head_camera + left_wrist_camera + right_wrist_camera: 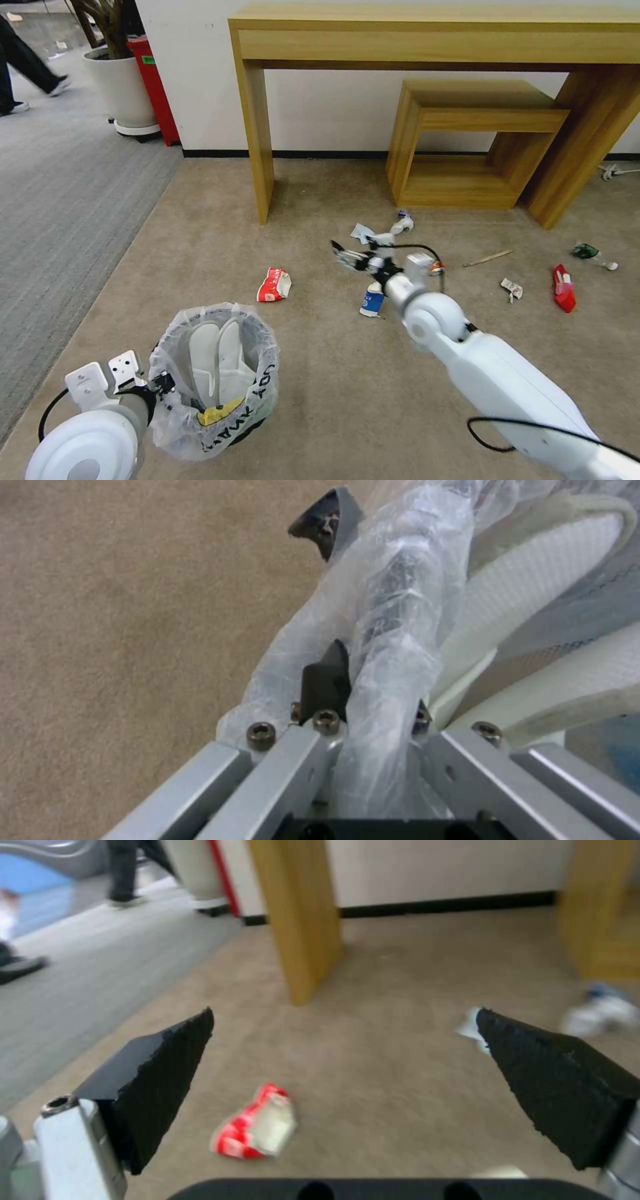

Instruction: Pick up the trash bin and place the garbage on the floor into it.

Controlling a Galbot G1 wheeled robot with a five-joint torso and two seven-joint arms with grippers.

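The black trash bin [213,380], lined with a lettered translucent bag, is at the lower left with two white slippers [217,357] inside. My left gripper [163,383] is shut on its rim; in the left wrist view the gripper [377,645] clamps the bag-wrapped rim, beside a slipper [533,610]. My right gripper [343,255] hovers open over the beige floor [320,400], to the right of the crushed red cup [274,285]. In the right wrist view the gripper [345,1015] frames the cup [257,1130]. A blue-white carton [373,300], orange can [437,268], wooden stick [488,258], tissue [511,289], red wrapper [564,288] and green-labelled bottle [587,251] lie around.
A wooden console table [433,40] stands against the wall with a smaller stool [467,133] under it; its leg [257,140] is near the litter. A white planter [123,87] and grey striped carpet [60,200] lie to the left.
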